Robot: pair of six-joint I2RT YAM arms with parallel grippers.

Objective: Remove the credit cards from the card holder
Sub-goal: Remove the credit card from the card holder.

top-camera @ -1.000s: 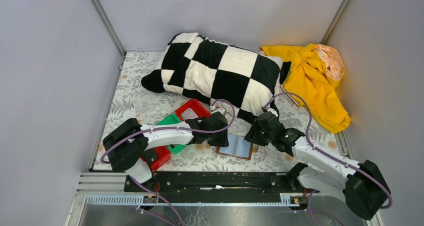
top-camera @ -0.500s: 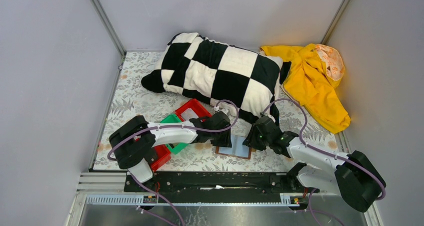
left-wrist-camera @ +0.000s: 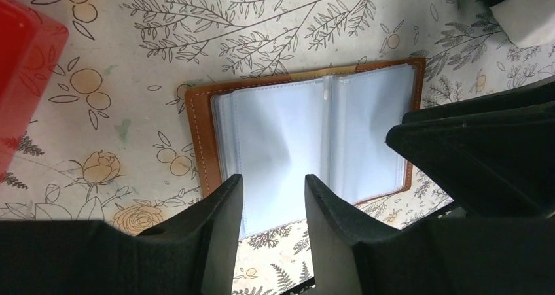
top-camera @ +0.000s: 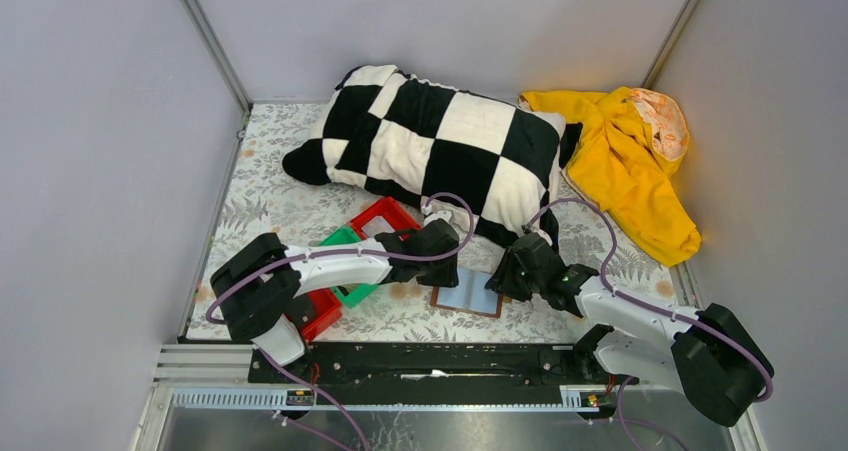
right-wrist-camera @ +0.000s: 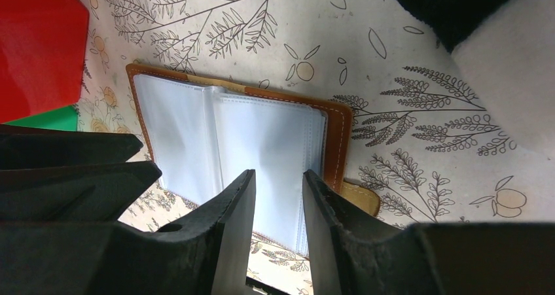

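The card holder (top-camera: 470, 293) lies spread open on the flowered worktop (top-camera: 268, 209), near its front edge, with its brown cover down and its pale clear sleeves facing up. The left arm (top-camera: 335, 261) and the right arm (top-camera: 625, 309) reach in from either side, their ends over its left and right edges. Each wrist view shows that arm's jaws parted by a narrow gap above the sleeves, with nothing caught between them. A red bin (top-camera: 398, 209) and a green bin (top-camera: 343, 241) sit just left of the card holder.

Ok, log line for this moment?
holder: open, flat | left gripper: open, over holder edge | right gripper: open, over holder | cards: none visible
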